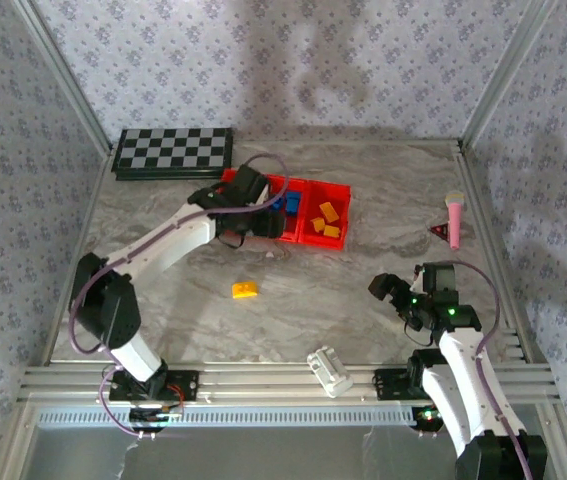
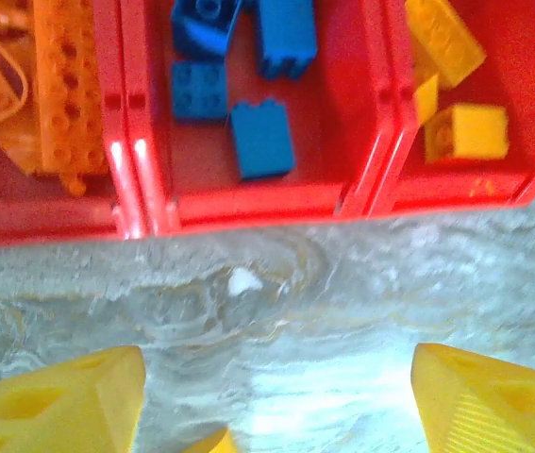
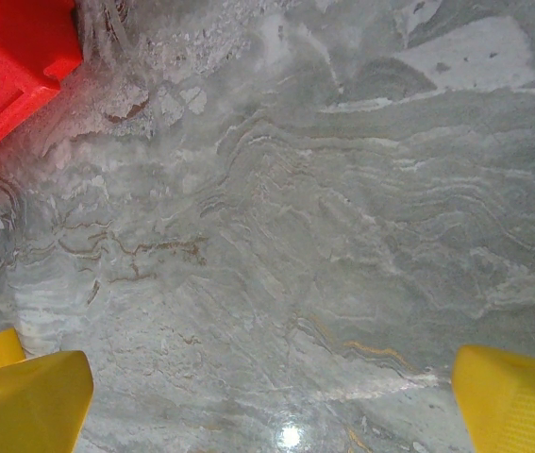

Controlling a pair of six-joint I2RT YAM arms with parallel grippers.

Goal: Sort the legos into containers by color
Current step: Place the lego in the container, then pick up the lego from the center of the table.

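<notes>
Table (image 1: 383,250): grey marble pattern.
Bins (image 2: 248,200): three, red, in a row toward the far edge.
Left tool (image 2: 276,406): at the bins' near side, fingers apart, holding nothing.
Right tool (image 3: 272,396): toward the near right corner, wide open, empty.
Legos (image 2: 262,142): in bins, orange, blue, yellow separated.
Yellow brick (image 1: 245,290): alone at table centre.

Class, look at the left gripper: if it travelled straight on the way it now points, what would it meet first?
The left gripper would likely hit bare tabletop just short of the middle red bin's wall; depth unclear.
</notes>
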